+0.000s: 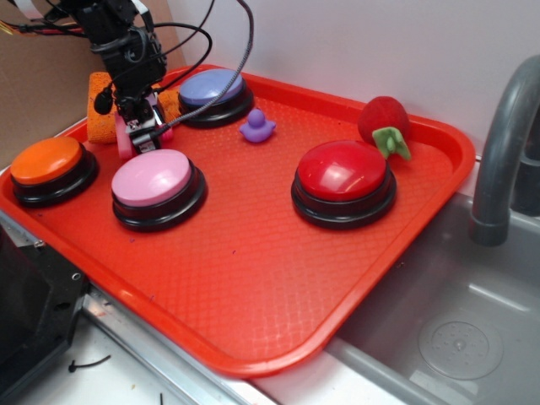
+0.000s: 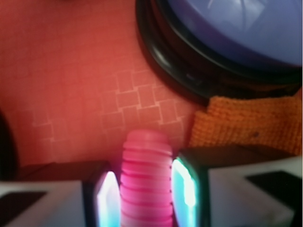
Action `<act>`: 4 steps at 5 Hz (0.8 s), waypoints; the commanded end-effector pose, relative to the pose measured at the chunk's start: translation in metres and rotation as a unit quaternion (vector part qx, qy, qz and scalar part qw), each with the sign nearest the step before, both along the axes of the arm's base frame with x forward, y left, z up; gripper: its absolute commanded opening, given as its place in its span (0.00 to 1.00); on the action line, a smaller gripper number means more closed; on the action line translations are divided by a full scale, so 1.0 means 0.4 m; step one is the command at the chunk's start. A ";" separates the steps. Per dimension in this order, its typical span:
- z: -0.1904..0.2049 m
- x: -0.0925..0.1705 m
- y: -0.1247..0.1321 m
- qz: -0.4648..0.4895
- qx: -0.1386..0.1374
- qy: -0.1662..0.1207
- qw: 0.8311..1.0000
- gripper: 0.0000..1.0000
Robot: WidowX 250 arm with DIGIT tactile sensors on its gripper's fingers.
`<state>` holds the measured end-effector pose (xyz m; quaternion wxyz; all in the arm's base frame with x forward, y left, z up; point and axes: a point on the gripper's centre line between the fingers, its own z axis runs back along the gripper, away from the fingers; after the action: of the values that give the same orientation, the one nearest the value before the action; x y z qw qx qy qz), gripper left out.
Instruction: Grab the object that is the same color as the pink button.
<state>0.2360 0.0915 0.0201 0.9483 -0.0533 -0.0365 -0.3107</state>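
The object, a hot-pink ridged toy bolt (image 2: pixel 147 165), stands between my gripper's (image 2: pixel 147 194) two fingers, and both pads press its threaded shaft. In the exterior view the gripper (image 1: pixel 142 128) is low over the red tray (image 1: pixel 253 278), with bits of the pink bolt (image 1: pixel 125 143) showing at its tips. It is just behind the pink button (image 1: pixel 154 179) and in front of the orange knitted cloth (image 1: pixel 101 118). I cannot tell whether the bolt touches the tray.
A lavender-blue button (image 1: pixel 211 89) sits close to the right of the gripper, and an orange button (image 1: pixel 48 162) to the left. A purple duck (image 1: pixel 256 126), red button (image 1: pixel 344 173) and strawberry toy (image 1: pixel 384 122) lie farther right. A sink (image 1: pixel 472 337) and faucet (image 1: pixel 506 143) border the tray.
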 end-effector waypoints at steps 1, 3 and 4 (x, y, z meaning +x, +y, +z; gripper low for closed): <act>0.129 0.012 -0.035 0.087 -0.001 -0.048 0.995 0.00; 0.338 0.014 -0.179 0.279 0.034 -0.041 0.959 0.00; 0.438 0.022 -0.278 0.375 0.030 -0.016 0.926 0.00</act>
<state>0.2319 -0.0192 0.1811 0.9975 -0.0005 -0.0333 0.0630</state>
